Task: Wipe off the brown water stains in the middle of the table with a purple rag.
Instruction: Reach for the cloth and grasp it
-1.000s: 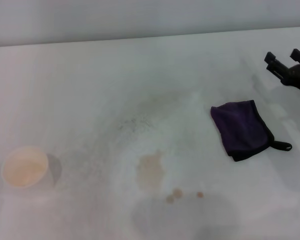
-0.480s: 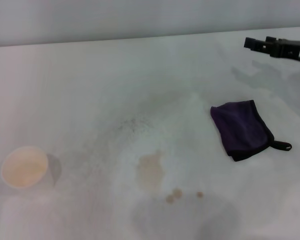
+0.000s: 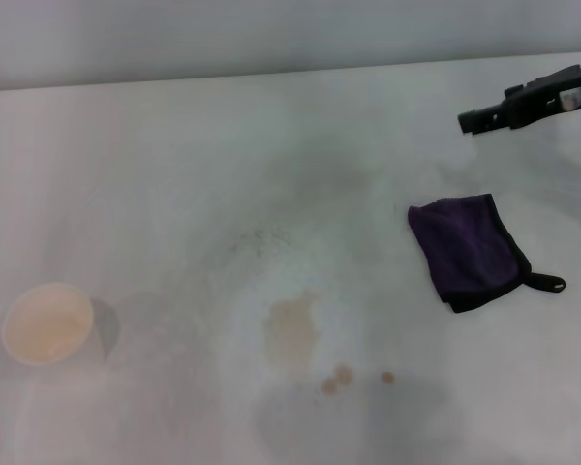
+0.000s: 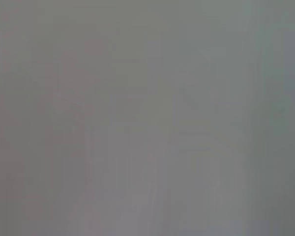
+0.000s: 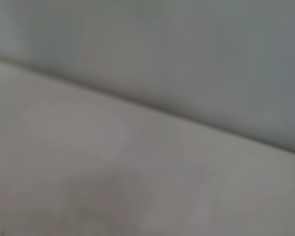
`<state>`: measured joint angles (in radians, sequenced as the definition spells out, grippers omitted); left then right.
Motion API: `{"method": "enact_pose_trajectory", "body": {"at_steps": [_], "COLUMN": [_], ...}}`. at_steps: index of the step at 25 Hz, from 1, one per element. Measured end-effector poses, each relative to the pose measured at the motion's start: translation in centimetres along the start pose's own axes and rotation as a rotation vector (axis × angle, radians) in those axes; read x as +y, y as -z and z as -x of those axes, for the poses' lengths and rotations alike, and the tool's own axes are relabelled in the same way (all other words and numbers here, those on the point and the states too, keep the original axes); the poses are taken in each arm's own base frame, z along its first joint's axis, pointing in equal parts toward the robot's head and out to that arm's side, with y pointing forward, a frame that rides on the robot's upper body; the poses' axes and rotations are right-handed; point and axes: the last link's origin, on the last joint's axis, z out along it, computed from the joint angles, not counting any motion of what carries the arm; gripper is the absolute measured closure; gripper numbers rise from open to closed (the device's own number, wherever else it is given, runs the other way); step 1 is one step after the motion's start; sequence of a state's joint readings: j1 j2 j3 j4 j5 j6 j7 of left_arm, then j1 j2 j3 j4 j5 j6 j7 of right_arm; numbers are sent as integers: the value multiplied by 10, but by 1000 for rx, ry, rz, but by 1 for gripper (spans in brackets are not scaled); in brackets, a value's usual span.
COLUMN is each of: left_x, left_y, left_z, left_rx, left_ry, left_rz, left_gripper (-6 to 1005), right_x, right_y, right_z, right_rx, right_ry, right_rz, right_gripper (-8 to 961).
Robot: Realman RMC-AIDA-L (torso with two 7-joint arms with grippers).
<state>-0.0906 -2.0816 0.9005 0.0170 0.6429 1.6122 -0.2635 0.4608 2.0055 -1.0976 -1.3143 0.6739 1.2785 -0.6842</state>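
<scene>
Near the table's (image 3: 174, 165) left edge, toward the front, stands a paper cup (image 3: 46, 323); it has no part in this job. In the middle of the tabletop, toward the front edge, you have the brown water stains (image 3: 292, 332), a pale blotch with three small darker drops beside it, untouched. Well to their right, closer to the right edge, the purple rag (image 3: 468, 250) lies flat with its black loop pointing at that edge, and nothing holds it. Above and behind it, near the far right corner, hangs your right gripper (image 3: 476, 119); whether its fingers stand apart I cannot tell. Your left gripper is out of sight. You are on the reach for the rag: next, bring the right gripper down over it and pinch the cloth.
</scene>
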Motion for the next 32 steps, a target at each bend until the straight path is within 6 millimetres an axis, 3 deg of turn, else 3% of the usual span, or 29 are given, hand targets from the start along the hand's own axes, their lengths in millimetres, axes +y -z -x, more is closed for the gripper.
{"method": "enact_pose_trajectory", "body": {"at_steps": [7,18,25,32], "left_x": [0,1,0,0], "left_y": [-3,-11,-12,-13], "left_z": [-1,-2,-2,0], "left_rx": [8,16,15,4], "left_ry": [-8,-46,-56,-58], "left_rz": [-3,7,5,3], "left_gripper": [107,107,107,106], "right_x": [37,69,76,69], "right_y": [-6,-35,-53,-57], "right_z": [0,-12,-19,-24], "right_rx": [204,326,382,405], "right_ry": [95,152,176,183], "right_rz": [-45,-32,-33,-82], "right_gripper": [115,116,116,116]}}
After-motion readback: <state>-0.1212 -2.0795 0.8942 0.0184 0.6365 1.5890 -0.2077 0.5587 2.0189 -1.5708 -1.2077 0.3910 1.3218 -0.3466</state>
